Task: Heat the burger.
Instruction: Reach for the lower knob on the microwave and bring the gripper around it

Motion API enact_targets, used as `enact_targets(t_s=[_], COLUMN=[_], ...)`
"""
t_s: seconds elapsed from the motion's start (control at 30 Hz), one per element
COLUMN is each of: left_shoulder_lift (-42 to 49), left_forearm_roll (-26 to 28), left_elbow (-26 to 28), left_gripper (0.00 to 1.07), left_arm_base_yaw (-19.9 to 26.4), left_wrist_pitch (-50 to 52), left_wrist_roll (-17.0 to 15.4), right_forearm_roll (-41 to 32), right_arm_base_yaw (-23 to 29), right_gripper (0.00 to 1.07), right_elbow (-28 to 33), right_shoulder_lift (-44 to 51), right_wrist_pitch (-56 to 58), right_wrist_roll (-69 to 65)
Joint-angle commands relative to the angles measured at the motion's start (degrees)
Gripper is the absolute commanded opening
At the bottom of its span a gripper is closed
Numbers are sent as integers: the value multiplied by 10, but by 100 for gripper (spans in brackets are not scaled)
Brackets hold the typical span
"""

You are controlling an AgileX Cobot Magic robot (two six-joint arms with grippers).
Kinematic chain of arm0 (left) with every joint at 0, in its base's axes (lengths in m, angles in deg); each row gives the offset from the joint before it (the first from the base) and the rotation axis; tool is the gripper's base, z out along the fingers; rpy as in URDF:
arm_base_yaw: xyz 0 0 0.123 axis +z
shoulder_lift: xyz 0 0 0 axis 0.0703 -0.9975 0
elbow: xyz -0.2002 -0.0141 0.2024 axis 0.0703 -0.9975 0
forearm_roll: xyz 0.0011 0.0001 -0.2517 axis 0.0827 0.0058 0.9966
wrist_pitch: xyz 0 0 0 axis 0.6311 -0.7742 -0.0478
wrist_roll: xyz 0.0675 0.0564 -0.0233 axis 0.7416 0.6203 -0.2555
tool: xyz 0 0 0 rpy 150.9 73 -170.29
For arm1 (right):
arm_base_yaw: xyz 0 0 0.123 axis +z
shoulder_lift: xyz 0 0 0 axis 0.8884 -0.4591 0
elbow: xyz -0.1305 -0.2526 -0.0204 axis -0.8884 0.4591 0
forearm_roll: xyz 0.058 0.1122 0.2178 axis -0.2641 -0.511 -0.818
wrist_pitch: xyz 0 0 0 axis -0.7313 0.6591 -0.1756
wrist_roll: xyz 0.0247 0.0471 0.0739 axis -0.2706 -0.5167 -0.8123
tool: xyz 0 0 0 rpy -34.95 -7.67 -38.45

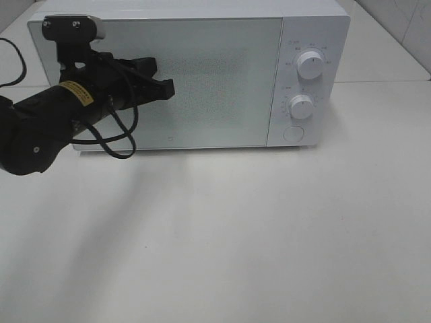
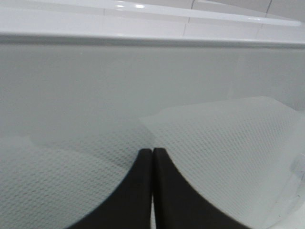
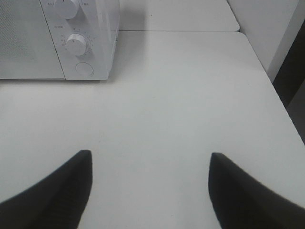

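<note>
The burger is out of view in every frame. A white microwave point(image 1: 202, 67) stands at the back of the table with its door point(image 1: 202, 81) closed. My left gripper point(image 1: 168, 87) is shut and empty, its tips right against the door's mesh window. In the left wrist view the two black fingers point(image 2: 136, 191) are pressed together in front of the dotted glass point(image 2: 214, 143). My right gripper point(image 3: 150, 160) stays outside the exterior high view; in the right wrist view its jaws stand wide apart over bare table, holding nothing.
Two white knobs point(image 1: 310, 64) point(image 1: 302, 106) and a round button point(image 1: 293, 132) sit on the microwave's right panel point(image 3: 81, 43). A black cable point(image 1: 114, 145) loops under the left arm. The table's right edge point(image 3: 276, 90) runs near the right gripper.
</note>
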Motion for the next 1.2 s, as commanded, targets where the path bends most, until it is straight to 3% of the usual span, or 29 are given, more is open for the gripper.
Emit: enact_targets(t_s=[0.03,0.33,0.73,1.0,1.2], left_shoulder_lift=[-9,-45,-106,-129,-120], left_forearm_roll=[19,61,175,189,191], left_elbow=[27,113,237,293,294], left_gripper=[0,0,0,0,0], left_arm_base_yaw=[-11,-47,-99,-100,-107], left_wrist_pitch=[-13,-64,-108,-150,-175], left_wrist_roll=[14,51,156,175,179], right_forearm_roll=[0,0,0,0,0], right_arm_base_yaw=[-3,-3,-3,-3,-2], right_gripper=[69,69,69,69,69], right_elbow=[1,1,1,1,1], right_shoulder_lift=[17,17,17,17,17], right_wrist_pitch=[-8,-8,-8,-8,-8], right_wrist_roll=[5,4,4,4,4])
